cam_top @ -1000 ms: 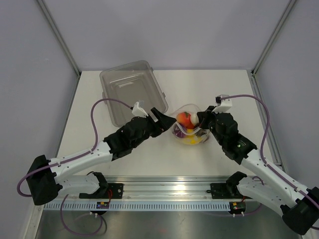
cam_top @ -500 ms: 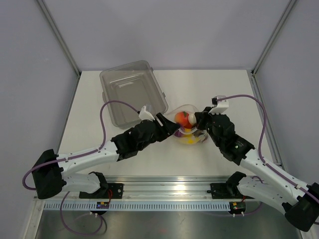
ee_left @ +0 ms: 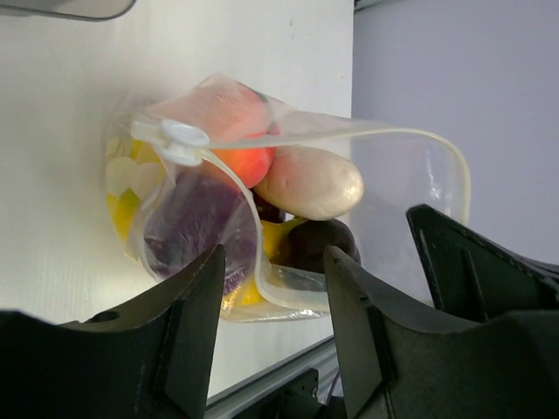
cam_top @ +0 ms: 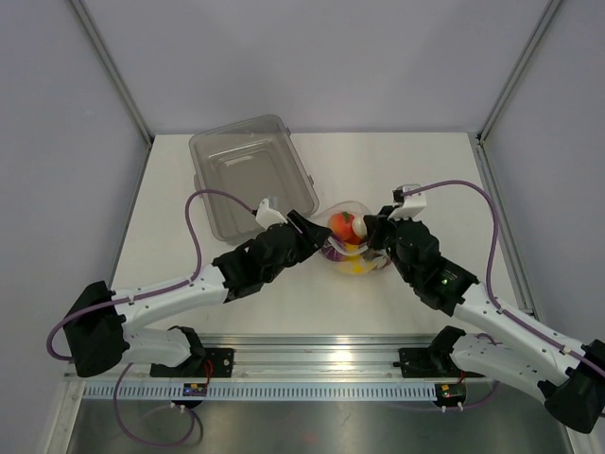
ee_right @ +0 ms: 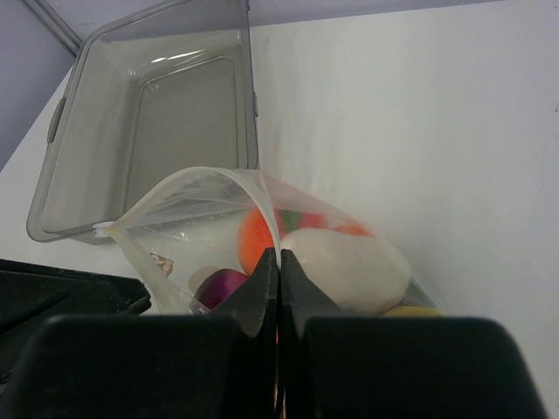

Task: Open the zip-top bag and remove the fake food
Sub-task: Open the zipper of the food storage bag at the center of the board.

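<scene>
Left wrist view: the small clear crinkly zip-top bag [ee_left: 403, 179] sits on the white bench [ee_left: 70, 96], the colourful toy fake food [ee_left: 310, 183] inside. The right pincer [ee_right: 278, 262] pinches one lip, and the left pincer [ee_left: 275, 279], half-wide, straddles the other. Opening step; next it should close and pull apart.

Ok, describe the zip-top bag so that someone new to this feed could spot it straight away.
Start at the white table and find the clear-grey tub at its back left. Just off the tub's near right corner lies the zip-top bag. Unlike the rigid tub, it is a soft pouch of clear film, bulging with bright fake food.
</scene>
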Motion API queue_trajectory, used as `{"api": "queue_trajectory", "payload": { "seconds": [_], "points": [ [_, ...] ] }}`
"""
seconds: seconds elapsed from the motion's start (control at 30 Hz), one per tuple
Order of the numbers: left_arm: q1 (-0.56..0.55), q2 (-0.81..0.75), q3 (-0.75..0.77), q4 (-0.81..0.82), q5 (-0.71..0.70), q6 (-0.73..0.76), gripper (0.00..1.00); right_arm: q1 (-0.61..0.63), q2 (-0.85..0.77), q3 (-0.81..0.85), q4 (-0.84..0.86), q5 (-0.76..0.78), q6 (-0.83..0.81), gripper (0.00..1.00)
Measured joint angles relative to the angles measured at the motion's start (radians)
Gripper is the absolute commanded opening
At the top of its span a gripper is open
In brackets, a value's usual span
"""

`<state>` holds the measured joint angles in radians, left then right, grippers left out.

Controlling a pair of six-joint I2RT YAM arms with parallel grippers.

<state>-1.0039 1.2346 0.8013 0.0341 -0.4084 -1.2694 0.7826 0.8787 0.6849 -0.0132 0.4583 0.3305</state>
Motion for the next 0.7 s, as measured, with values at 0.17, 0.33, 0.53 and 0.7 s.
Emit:
{"api": "queue_trajectory", "payload": {
  "seconds": [0.17,0.33,0.53,0.7],
  "points": [
    [0.010,0.039,0.001,-0.018,-0.011,-0.008,0.51,0.014,0.006,0.000,0.010,0.011,-0.010,0.00],
    [0.016,0.055,0.003,-0.038,-0.018,-0.010,0.49,0.023,0.014,0.000,0.019,0.024,-0.018,0.00],
    [0.030,0.060,0.016,-0.048,-0.020,-0.013,0.40,0.041,0.030,0.000,0.026,0.038,-0.030,0.00],
    [0.040,0.060,0.017,-0.051,-0.023,-0.015,0.26,0.059,0.045,0.000,0.032,0.056,-0.043,0.00]
  ]
}}
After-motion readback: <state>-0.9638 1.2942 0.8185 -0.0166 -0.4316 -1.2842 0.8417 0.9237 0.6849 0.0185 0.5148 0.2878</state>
